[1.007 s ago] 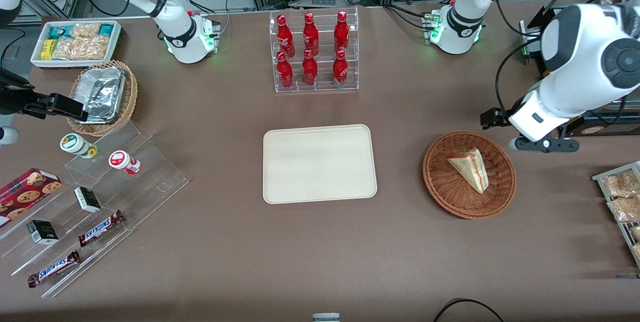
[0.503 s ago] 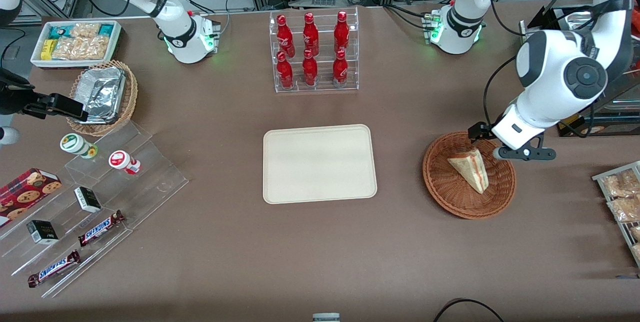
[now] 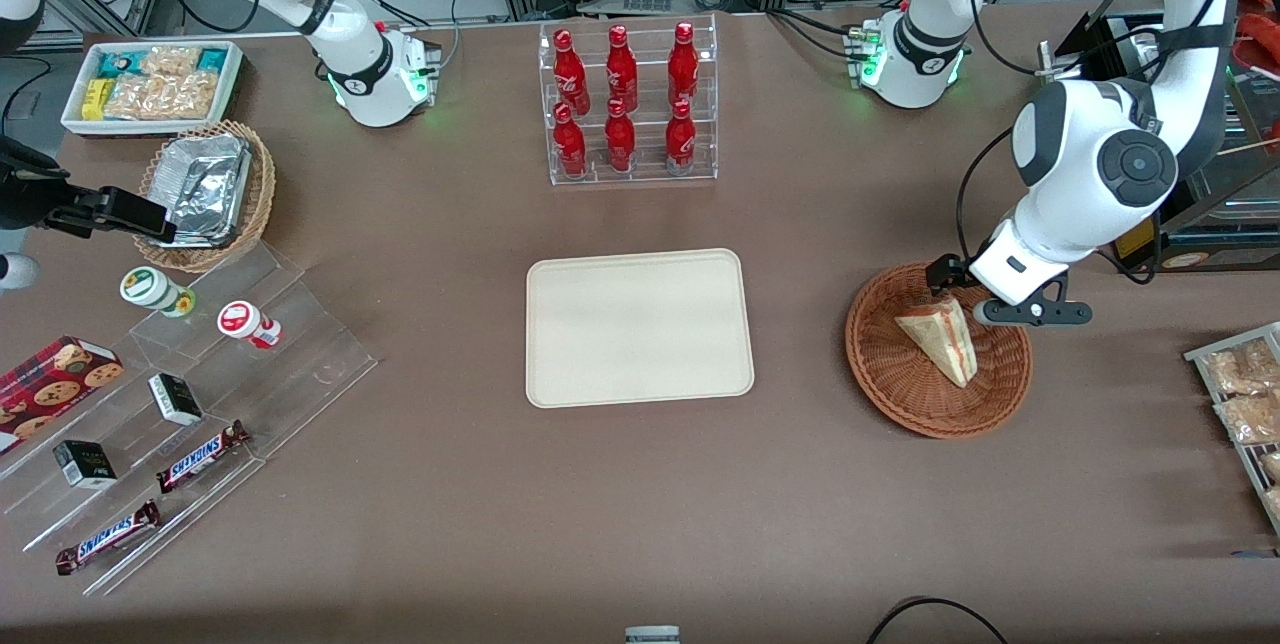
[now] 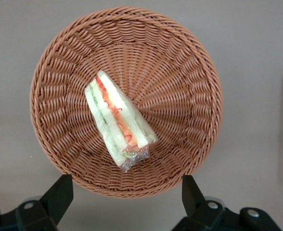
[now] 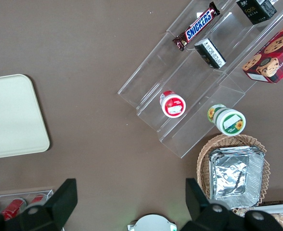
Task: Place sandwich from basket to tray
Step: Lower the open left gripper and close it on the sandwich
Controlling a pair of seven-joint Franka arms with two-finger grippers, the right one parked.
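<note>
tray: cream, bare, mid-table. basket: brown wicker, toward the working arm's end. gripper: above the basket's rim, jaws wide apart, holding nothing. sandwich: wrapped wedge lying in the basket; likely light, soft, slippery film, best pinched across its broad faces. fingertips visible in wrist view.

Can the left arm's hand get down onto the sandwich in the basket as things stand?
Probably yes. The hand is open above the basket. The sandwich lies alone, uncovered, in the bowl, and nothing stands between the fingers and it.
</note>
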